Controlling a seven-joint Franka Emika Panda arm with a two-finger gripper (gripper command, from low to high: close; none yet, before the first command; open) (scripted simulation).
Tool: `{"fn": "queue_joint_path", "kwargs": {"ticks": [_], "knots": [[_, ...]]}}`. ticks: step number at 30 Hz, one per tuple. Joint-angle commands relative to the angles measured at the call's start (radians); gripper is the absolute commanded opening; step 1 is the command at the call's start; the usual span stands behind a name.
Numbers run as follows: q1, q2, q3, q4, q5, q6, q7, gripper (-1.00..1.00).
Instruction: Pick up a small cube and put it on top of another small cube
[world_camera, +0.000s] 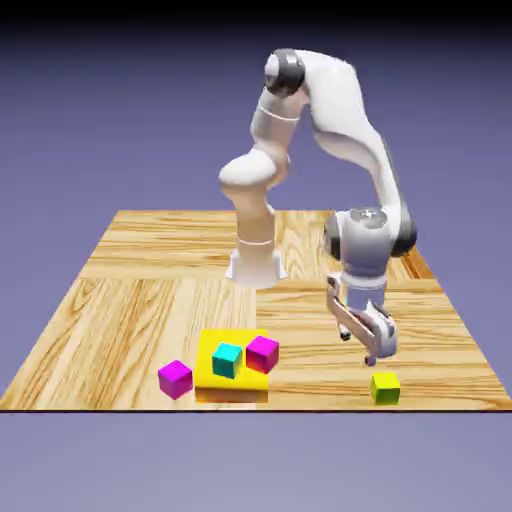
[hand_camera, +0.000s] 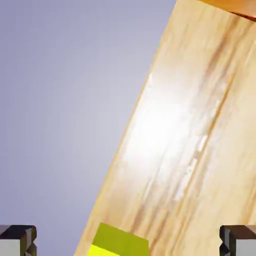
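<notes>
So the white robot arm's end effector (world_camera: 357, 347) is wide open with nothing in it, and the small lime-green cube (world_camera: 385, 389) sits near the wooden worktop's (world_camera: 330, 382) front edge, just below the fingers and a bit nearer that edge.

- Hand view: bright white glare washes out the wooden table (hand_camera: 155, 125); grain looks smeared.
- Exterior view: evenly bright, backdrop (world_camera: 60, 130) darkening to black on top.

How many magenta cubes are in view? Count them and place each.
2. One magenta cube is on the yellow block; the other sits on the table, beside that block's left in the exterior view.
</notes>
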Motion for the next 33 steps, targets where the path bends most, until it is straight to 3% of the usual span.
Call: {"fn": "queue_joint_path", "kwargs": {"ticks": [1,9,25,26,33], "knots": [[0.031,0.030,-0.019,0.020,0.012,-0.016,0.044,0.00],[0.246,0.243,-0.152,0.156,0.092,-0.129,0.347,0.00],[-0.284,0.202,0.392,0.151,-0.389,0.070,0.666,0.00],[-0.284,0.202,0.392,0.151,-0.389,0.070,0.666,-1.00],[-0.072,0.218,0.174,0.153,-0.197,-0.010,0.538,-1.00]]}}
